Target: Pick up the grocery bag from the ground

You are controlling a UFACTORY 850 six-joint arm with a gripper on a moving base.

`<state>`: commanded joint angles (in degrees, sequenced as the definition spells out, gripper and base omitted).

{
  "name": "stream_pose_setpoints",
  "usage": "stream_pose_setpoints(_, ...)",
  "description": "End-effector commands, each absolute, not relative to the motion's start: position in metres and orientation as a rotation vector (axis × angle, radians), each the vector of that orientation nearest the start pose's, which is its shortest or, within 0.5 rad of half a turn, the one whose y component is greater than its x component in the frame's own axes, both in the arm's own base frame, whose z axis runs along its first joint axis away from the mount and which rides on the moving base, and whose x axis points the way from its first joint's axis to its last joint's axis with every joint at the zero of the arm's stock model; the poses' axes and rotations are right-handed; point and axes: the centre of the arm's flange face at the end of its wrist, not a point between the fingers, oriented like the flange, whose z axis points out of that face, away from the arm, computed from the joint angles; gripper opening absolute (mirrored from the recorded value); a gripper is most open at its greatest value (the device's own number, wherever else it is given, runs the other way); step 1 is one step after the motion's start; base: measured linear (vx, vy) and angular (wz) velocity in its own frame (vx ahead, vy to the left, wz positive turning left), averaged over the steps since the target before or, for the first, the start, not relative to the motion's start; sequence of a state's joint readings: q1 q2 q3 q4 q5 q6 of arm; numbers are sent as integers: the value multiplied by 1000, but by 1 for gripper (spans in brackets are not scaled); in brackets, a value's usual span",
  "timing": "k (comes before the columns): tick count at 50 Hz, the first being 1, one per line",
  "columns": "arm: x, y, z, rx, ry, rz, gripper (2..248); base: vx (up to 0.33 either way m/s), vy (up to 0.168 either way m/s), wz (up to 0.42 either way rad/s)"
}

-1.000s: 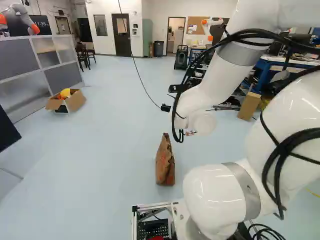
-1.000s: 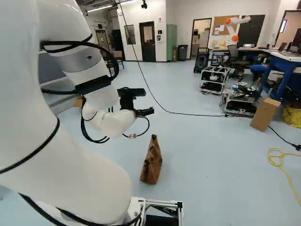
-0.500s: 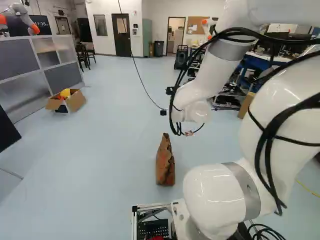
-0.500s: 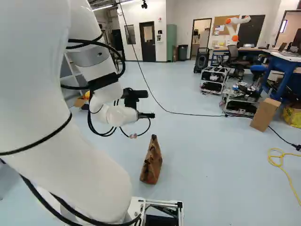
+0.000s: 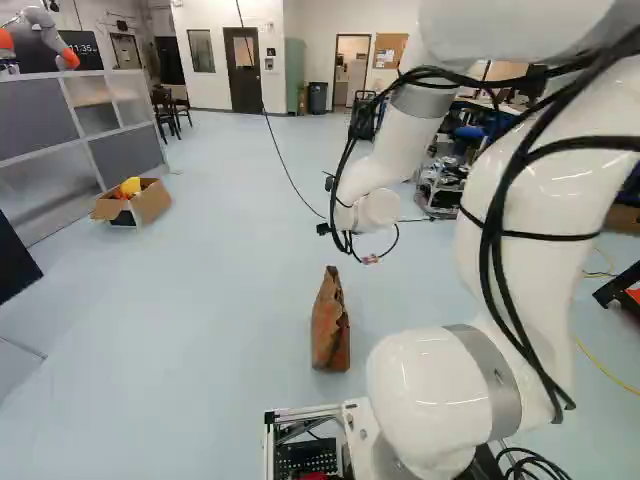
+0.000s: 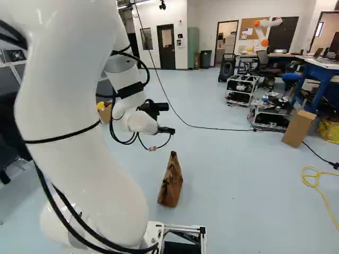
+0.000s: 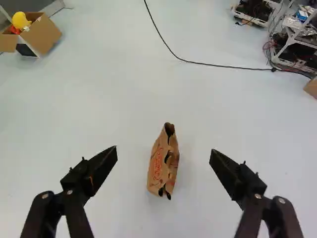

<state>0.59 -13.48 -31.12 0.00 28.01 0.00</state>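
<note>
Gripper [image 7: 164, 151] fingers stand wide apart, holding nothing; beyond and between them the brown paper grocery bag [image 7: 164, 161] stands upright on the floor [image 7: 114, 104]. Judging by this, it's the approach: next, lower toward the bag, keeping it centred.

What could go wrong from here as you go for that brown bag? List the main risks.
1. The bag stands upright and narrow, so a finger brushing one side on the way down could tip it.
2. Its mouth looks creased and partly open; the open gripper might crumple or tear it when closing.
3. A loose cable loop hangs below the wrist in the right base view and might catch on the bag's top.
</note>
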Motion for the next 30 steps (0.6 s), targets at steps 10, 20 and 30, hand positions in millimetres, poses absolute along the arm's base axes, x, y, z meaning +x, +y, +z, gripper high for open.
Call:
stream_pose_setpoints(10,462,8,293,-2934,-24,-1106,247,0,0,0)
stream_pose_setpoints(20,492,11,262,-2993,-34,-932,247,0,0,0)
stream_pose_setpoints(30,518,14,229,-3046,-42,-742,247,0,0,0)
